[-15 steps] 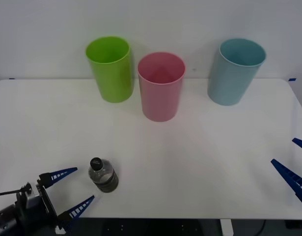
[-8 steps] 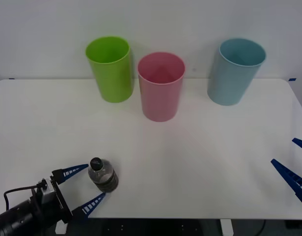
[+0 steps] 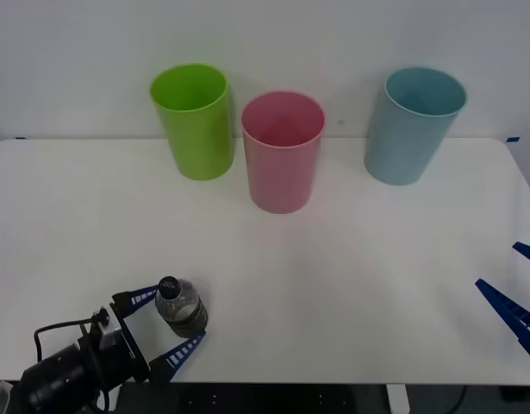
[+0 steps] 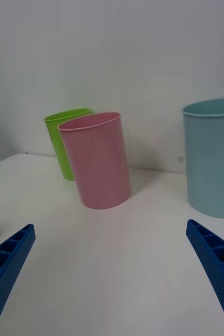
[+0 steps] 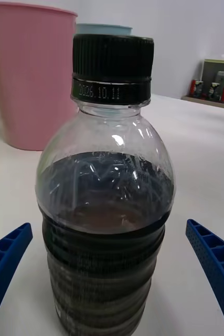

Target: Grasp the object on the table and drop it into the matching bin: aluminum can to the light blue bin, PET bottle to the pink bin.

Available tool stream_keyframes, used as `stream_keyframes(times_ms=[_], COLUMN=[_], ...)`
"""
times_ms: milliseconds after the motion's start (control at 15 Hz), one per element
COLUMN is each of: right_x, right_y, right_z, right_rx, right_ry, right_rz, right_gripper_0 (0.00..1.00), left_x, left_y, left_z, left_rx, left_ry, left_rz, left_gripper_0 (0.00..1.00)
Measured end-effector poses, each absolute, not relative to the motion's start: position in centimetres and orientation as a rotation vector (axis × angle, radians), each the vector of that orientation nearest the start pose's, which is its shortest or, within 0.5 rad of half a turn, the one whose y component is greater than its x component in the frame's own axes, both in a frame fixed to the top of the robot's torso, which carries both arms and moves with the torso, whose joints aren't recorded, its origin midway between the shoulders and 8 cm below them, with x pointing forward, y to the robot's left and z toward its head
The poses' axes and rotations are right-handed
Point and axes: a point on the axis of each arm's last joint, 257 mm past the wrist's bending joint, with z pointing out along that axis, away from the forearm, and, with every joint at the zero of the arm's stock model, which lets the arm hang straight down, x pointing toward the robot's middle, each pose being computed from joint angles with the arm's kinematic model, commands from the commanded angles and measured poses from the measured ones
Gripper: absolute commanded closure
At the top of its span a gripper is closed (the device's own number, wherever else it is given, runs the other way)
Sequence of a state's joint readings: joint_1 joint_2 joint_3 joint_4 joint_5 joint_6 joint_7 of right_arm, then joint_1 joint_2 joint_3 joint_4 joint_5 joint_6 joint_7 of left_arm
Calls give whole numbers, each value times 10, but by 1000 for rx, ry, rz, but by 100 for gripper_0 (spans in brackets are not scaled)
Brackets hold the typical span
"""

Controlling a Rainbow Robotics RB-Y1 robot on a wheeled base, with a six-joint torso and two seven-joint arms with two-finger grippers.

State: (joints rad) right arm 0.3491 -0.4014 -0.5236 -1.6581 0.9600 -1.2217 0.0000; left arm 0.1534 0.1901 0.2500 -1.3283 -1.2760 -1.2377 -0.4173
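A small clear PET bottle [image 3: 182, 308] [image 5: 107, 194] with a black cap and dark lower body stands upright near the front left edge of the white table [image 3: 351, 267]. My left gripper [image 3: 167, 323] [image 5: 112, 283] is open, one blue finger on each side of the bottle, and neither finger touches it. The pink bin [image 3: 283, 152] [image 4: 96, 159] [image 5: 30, 73] stands at the back middle. The light blue bin [image 3: 414, 124] [image 4: 212, 156] is at the back right. My right gripper [image 3: 516, 291] [image 4: 109, 278] is open and idle at the table's right front edge.
A lime green bin [image 3: 195, 120] [image 4: 65, 140] stands left of the pink bin, close beside it. Bare tabletop lies between the bottle and the row of bins.
My left gripper has moved forward and to the right, so its open fingers now flank the bottle. The bottle and the right arm have not moved.
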Motion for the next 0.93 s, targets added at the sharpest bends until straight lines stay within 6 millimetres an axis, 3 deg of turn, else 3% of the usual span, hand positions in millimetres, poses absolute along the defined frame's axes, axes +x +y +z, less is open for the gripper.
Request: stream_keyframes(times_ms=[267,400,467,933], right_x=[342,342,342,342], right_y=[-330,-330,-330,-330], right_z=[-169,-169,-169,-169], right_rx=[-465,-465,-465,-465], right_ry=[1441,1441,1441,1441], right_rz=[567,567,567,567], right_gripper_0=[0,0,0,0], left_x=[368,368,368,369], left_y=[169,169,169,179], left_z=[-315,-316,-316,-316], left_rx=[777,774,772,750], left_ry=[1469,1471,1473,1484], left_rz=[-606,-609,-611,-597], left_gripper_0=[2,88,99,100])
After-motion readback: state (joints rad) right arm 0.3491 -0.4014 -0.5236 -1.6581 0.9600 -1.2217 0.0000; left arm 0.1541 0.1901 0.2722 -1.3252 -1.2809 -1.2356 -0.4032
